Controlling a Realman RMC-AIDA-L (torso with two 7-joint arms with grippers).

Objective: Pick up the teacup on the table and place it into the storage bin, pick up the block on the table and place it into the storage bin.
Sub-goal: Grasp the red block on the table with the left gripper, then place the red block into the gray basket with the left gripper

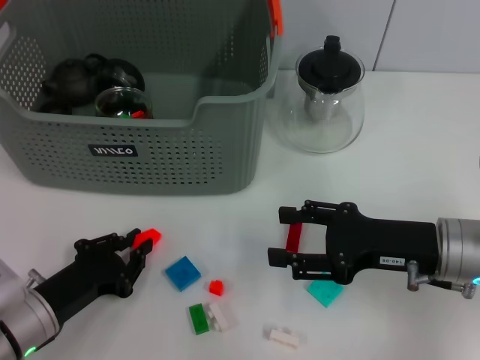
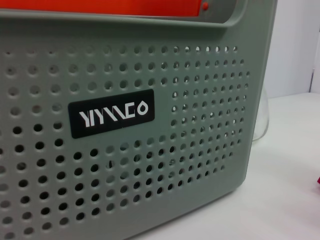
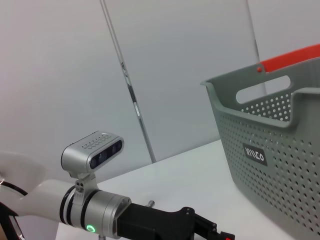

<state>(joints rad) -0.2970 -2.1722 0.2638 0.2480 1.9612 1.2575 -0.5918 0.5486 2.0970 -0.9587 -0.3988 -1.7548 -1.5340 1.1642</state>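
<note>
On the white counter [image 1: 420, 187], both arms work the scattered blocks. Left pincer [image 1: 139, 244] grips a small red block [image 1: 148, 238] at its fingertips, low, just in front of the large grey perforated storage bin [image 1: 150, 161]. Right pincer [image 1: 289, 238] holds a long dark-red bar block [image 1: 294, 238] upright between narrow fingers, near a teal square tile [image 1: 325, 292]. Dark teapots and a glass cup [image 1: 122, 103] already lie inside the bin, so the teacup step looks done. Block step in hand. Next move: lift each block clear of the bin's front wall, carry over the rim, release. Blue square block [image 1: 182, 272], green-and-white blocks [image 1: 210, 317] and a glass teapot with black lid [image 1: 327, 101] stay on the counter.
</note>
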